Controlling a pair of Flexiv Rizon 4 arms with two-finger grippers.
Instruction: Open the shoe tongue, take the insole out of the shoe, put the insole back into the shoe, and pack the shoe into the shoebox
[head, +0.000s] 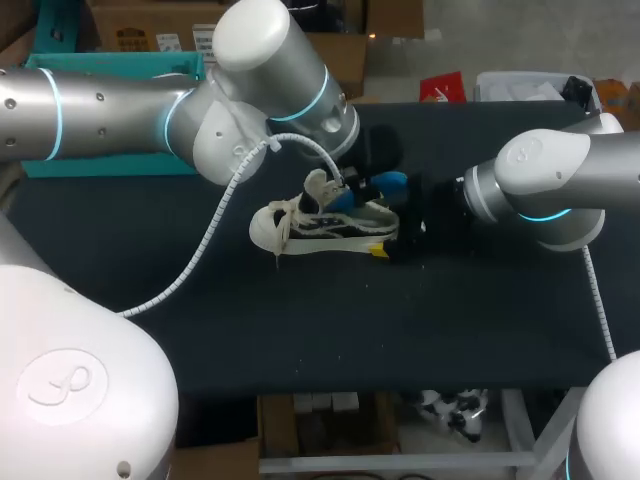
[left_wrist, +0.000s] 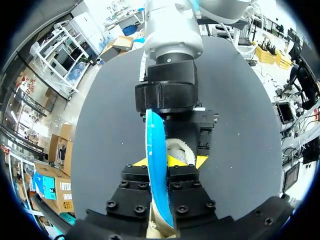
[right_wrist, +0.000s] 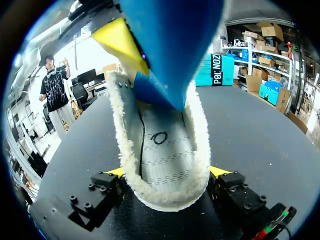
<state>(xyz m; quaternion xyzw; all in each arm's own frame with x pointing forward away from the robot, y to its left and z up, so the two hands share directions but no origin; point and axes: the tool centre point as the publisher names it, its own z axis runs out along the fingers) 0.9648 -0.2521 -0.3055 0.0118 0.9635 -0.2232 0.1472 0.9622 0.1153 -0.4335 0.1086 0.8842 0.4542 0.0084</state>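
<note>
Your left pincer (left_wrist: 169, 162) grips the blue insole (left_wrist: 156, 145). Your right pincer (right_wrist: 167, 173) clamps the shoe (right_wrist: 161, 150) by its heel on the bench (head: 480, 330).

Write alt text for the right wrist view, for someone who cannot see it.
The right claw grips the heel of a white shoe with a fleecy collar, one finger on each side, on the black table. A blue insole angles down into the shoe's opening ahead of the claw.
</note>
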